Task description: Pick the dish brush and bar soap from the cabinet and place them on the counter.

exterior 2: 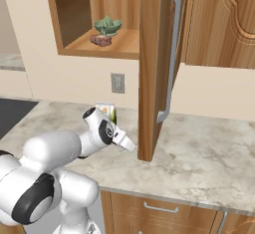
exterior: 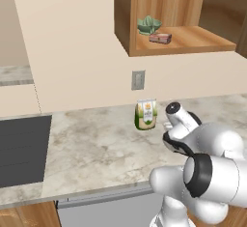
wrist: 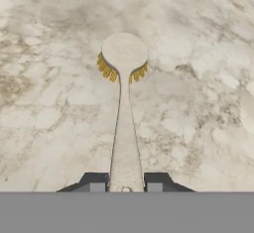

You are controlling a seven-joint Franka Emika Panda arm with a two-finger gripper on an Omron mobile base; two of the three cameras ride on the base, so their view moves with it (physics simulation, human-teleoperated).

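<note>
I see the beige-grey marbled stone table [exterior: 96, 148] spread across the middle of the left base view, running from a dark flat cooktop [exterior: 21, 148] at the left edge to the right edge. Above it, in the upper right of that frame, hangs the warm brown wooden wall cabinet [exterior: 193, 40] — its shelf is exposed, and in the right base view its carved-panel door [exterior 2: 149, 78] with the long metal bar handle [exterior 2: 169, 54] stands open, edge-on at centre frame.

On the cabinet shelf, upper centre of the left base view, a green leafy item [exterior: 148, 25] sits just behind the small reddish-brown rectangular bar soap [exterior: 160, 38]; the two are close, though I cannot tell whether they touch. A green-and-orange packet [exterior: 146, 114] stands upright on the table near the wall, at centre frame below a grey wall outlet [exterior: 138, 80].

In the hand view the end effector [wrist: 126, 185] is narrowed on the thin handle of the slim cream-white dish brush [wrist: 124, 108] — its dark fingertips [wrist: 96, 181] flank the handle at bottom centre. The round head, fringed with yellow bristles, points toward the top of the frame over the marbled surface.
</note>
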